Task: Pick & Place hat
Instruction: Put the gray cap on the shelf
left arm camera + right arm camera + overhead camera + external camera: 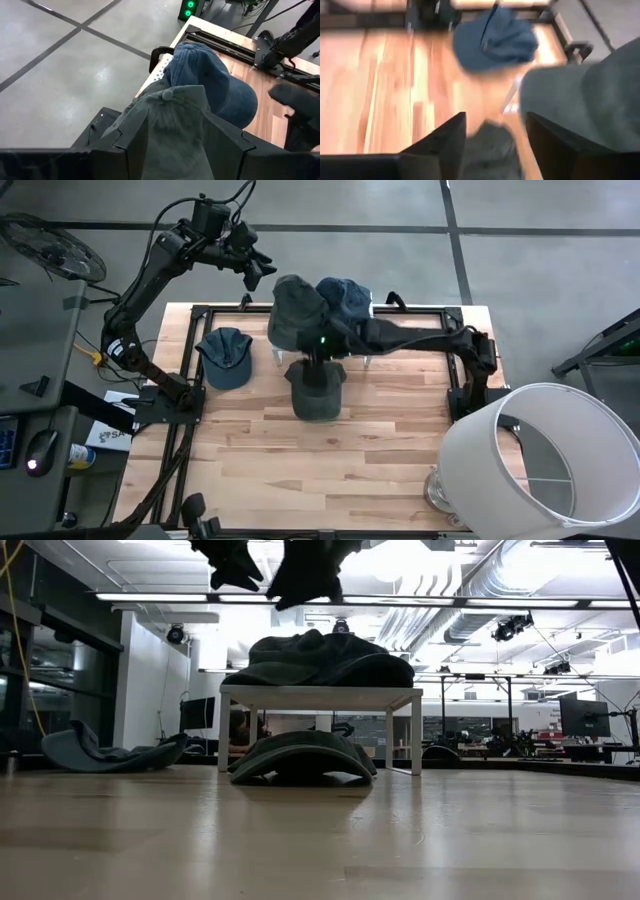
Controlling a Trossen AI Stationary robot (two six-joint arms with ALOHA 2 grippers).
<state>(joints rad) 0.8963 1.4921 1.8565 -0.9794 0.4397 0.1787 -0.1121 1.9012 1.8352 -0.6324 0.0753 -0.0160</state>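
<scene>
Right gripper [318, 368] over green hat [315, 390] on surface [380, 440], jaws spread, holding nothing (blurred view). Left gripper [258, 272] raised behind stand [372, 330]; jaws' state unclear.

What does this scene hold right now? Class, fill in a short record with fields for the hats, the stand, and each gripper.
hats on stand: grey-green cap and blue cap, side by side on the small white table
hat in front of the stand: dark green cap on the wood
hat at left: blue cap, flat on the tabletop
left gripper: open, raised beside the stand's caps, holding nothing
right gripper: open, above the dark green cap
other: white lampshade at the table's right corner
</scene>
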